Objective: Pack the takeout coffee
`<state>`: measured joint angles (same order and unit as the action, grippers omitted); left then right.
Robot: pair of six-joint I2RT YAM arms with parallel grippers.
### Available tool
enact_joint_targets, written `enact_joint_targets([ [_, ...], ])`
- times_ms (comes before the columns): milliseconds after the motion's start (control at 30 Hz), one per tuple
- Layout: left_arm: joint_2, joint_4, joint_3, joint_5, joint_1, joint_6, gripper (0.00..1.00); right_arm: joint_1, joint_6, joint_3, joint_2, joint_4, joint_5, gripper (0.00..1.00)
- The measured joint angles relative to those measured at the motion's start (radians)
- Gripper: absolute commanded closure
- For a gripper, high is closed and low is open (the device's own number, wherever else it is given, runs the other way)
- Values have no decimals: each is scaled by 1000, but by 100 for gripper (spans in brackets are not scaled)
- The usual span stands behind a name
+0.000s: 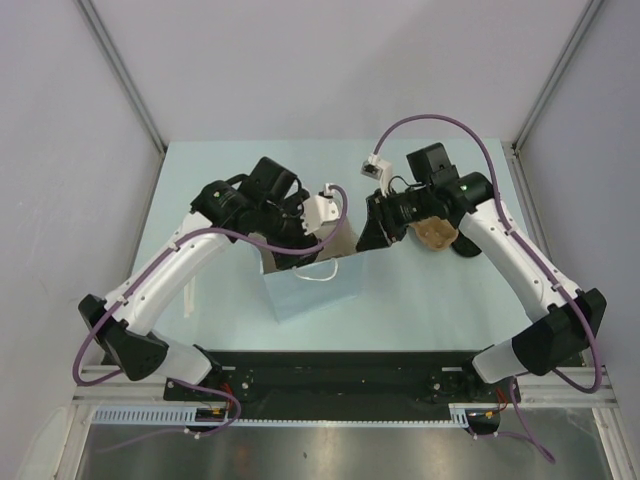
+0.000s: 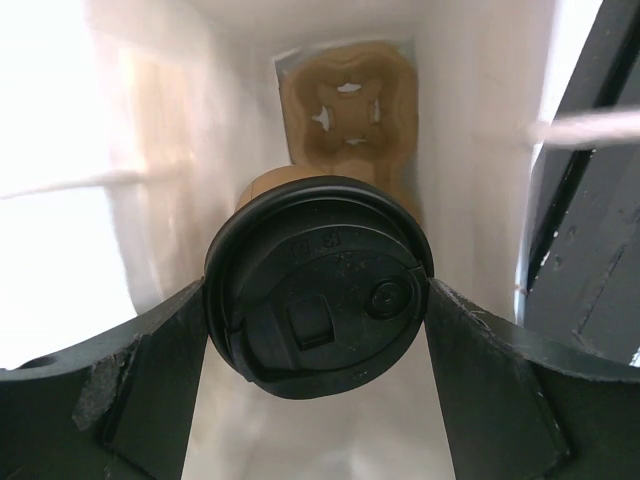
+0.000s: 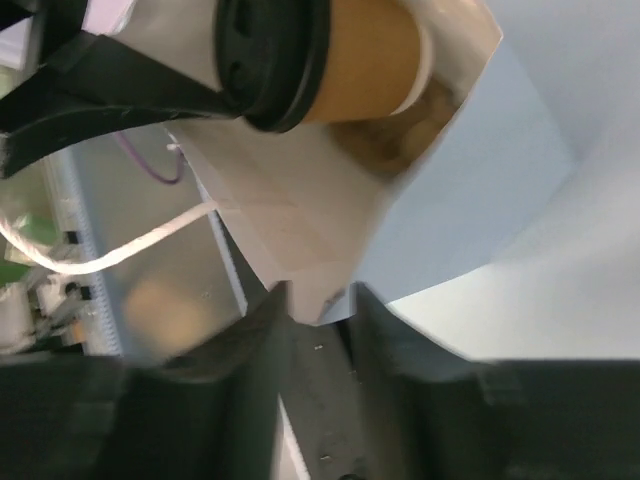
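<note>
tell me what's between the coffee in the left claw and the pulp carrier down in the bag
Nothing shows between them. In the left wrist view the takeout coffee in the left claw sits above the carrier, with only the white walls of the bag around.

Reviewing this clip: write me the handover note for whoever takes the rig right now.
Left gripper: shut on the takeout coffee, clamped across its black lid, cup inside the blue bag.
Right gripper: jaws slightly apart, the bag's rim between them.
Pulp carrier lies at the bag's bottom.
Done: cup lidded and in the bag.
Left: probably lower it onto the carrier, release, withdraw both arms.
</note>
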<state>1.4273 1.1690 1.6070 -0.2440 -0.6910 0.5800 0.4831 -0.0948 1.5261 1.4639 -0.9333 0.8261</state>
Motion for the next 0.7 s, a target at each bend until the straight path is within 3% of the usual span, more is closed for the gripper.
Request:
enact_joint_targets([
  [33,0,0,0,-4,1,8,80,0,-13,0,-6,-18,12,35],
  [67,0,0,0,-12,1,19,80,0,-21,0,-11,-33,20,30],
  [200,-16,-4,-10,-53,1,53,80,-14,-40,8,-19,-55,24,17],
  [533,-57,-23,-78,-84,0,76,80,-21,-205,284,104,46,-105,14],
  [700,-59,-57,-134,-82,0,75,80,47,-343,307,183,77,-148,15],
])
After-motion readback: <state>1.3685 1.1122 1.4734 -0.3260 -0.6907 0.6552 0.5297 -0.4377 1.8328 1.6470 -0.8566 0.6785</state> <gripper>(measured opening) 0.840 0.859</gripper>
